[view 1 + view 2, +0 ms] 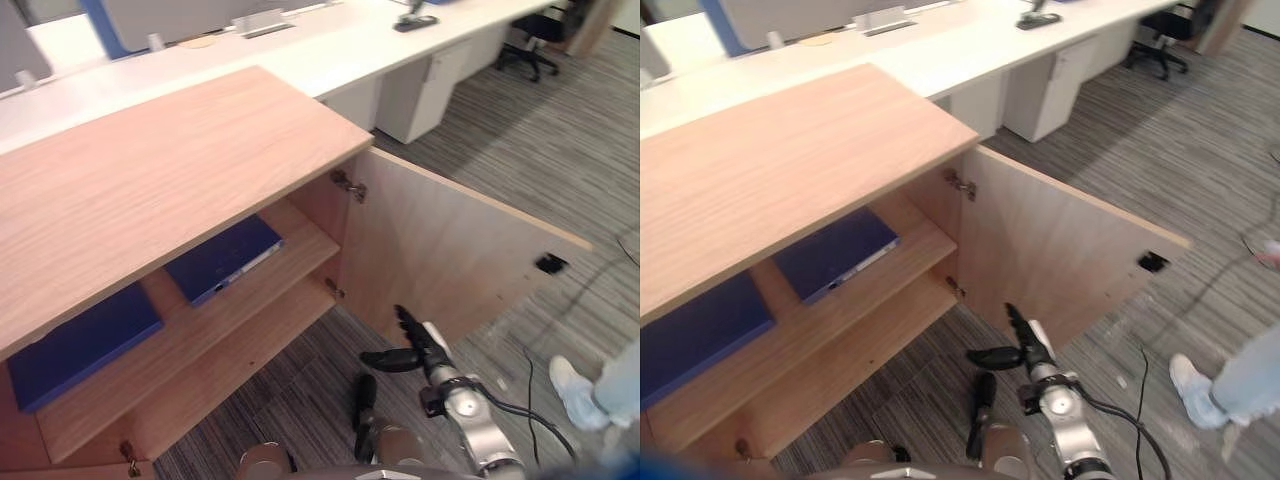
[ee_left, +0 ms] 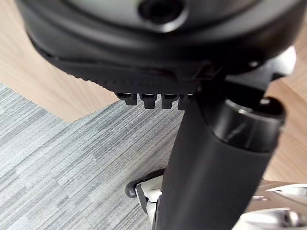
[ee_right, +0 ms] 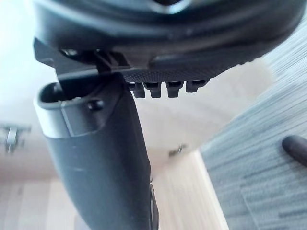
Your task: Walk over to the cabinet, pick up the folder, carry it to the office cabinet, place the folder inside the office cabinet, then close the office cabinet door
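Near cabinet door [image 1: 450,240], right robot hand [image 1: 425,348] outstretched, thumb splayed sideways

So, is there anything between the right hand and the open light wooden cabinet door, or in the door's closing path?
Nothing visible. The right hand hangs open close to the inner face of the light wooden door, over striped grey carpet. Both dark blue folders lie on the upper shelf, inside its front edge.
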### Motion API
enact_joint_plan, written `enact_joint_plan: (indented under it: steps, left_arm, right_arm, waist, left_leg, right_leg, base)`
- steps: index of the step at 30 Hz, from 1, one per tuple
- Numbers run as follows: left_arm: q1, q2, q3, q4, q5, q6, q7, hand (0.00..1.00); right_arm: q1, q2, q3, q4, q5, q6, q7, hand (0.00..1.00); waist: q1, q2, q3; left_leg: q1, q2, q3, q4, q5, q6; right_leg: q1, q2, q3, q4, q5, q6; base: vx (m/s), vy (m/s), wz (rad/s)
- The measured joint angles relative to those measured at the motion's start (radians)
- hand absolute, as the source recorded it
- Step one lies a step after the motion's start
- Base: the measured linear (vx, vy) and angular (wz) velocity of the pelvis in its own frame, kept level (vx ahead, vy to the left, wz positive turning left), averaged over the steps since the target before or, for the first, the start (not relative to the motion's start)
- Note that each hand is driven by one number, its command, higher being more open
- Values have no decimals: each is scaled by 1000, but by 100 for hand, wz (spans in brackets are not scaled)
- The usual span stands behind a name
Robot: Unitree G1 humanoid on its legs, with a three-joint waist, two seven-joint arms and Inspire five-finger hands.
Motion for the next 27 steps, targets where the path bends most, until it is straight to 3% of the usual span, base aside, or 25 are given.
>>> enact_joint_plan:
  steps: [1, 2, 3, 4, 5, 6, 8, 12, 17, 20, 27]
  left_arm:
    - [9, -6, -3, 0, -18, 0, 5, 100]
    - [22, -9, -5, 0, -45, 1, 15, 100]
    - [27, -1, -9, -1, -63, 1, 23, 100]
    - [30, 8, -22, -2, -70, 1, 29, 100]
    - [41, 35, -41, -11, -73, 1, 34, 100]
    - [38, 27, -74, -17, -73, 3, 34, 100]
    - [58, 4, -99, -19, -76, 3, 31, 100]
    - [70, 39, -124, -26, -105, 3, 17, 100]
    - [97, 42, -159, -38, -144, 3, 4, 100]
    - [101, 46, -170, -38, -163, 4, -14, 100]
    - [131, 48, -183, -39, -230, 3, -61, 100]
  right_arm:
    - [13, 0, -26, 1, 0, 0, -10, 100]
    - [38, 0, -66, 1, 1, -1, -27, 100]
    - [60, 0, -94, 2, 1, -1, -40, 100]
    - [72, 1, -106, 2, 1, -1, -43, 100]
    - [87, 8, -123, 3, 1, -1, -50, 100]
    - [88, -4, -152, 15, 1, 1, -59, 100]
    - [95, 0, -195, 21, 1, 6, -76, 100]
    - [98, 25, -246, 20, 37, 8, -111, 100]
    - [96, 22, -276, 17, 39, 9, -131, 100]
    - [85, 26, -273, 17, 39, 9, -132, 100]
    - [-66, 1, -320, 18, 89, 8, -194, 100]
  waist:
    - [-1, 9, -4]
    - [-5, 15, -10]
    - [-7, 3, -17]
    - [-11, -10, -25]
    - [-19, -45, -41]
    - [-21, -15, -35]
    - [-16, 27, -58]
    - [-14, 27, -71]
    - [-8, 37, -97]
    - [13, 40, -115]
    - [35, 51, -147]
  left_leg:
    - [16, 13, 14, -31, 19, -7]
    - [38, 27, 39, -82, 53, -21]
    - [47, 33, 49, -115, 72, -29]
    - [47, 31, 51, -127, 78, -37]
    - [43, 8, 40, -140, 84, -67]
    - [44, 11, -35, -161, 83, -80]
    - [53, 19, -101, -213, 95, -82]
    - [73, 71, -104, -248, 123, -90]
    - [79, 71, -111, -262, 130, -97]
    - [78, 59, -116, -267, 132, -101]
    - [77, 24, -149, -280, 140, -100]
  right_leg:
    - [3, -18, -21, 65, -28, -4]
    - [17, -54, -20, 161, -80, 23]
    - [44, -96, -4, 208, -136, 76]
    - [66, -114, 10, 209, -159, 105]
    - [110, -121, 64, 119, -225, 182]
    - [127, -62, 66, 61, -205, 168]
    - [146, 30, 88, -42, -159, 130]
    - [152, 126, 117, -99, -135, 84]
    - [153, 135, 125, -109, -130, 77]
    - [160, 128, 126, -124, -116, 75]
    - [198, 105, 107, -182, -76, 92]
  base:
    - [-122, -73, -83]
    - [-89, -150, -62]
    - [-78, -187, -53]
    - [-45, -263, -38]
    - [-25, -299, -40]
    - [-12, -293, -49]
    - [6, -168, -75]
    - [16, -142, -46]
    - [44, -10, -5]
    - [40, 59, 3]
    - [9, 71, 13]
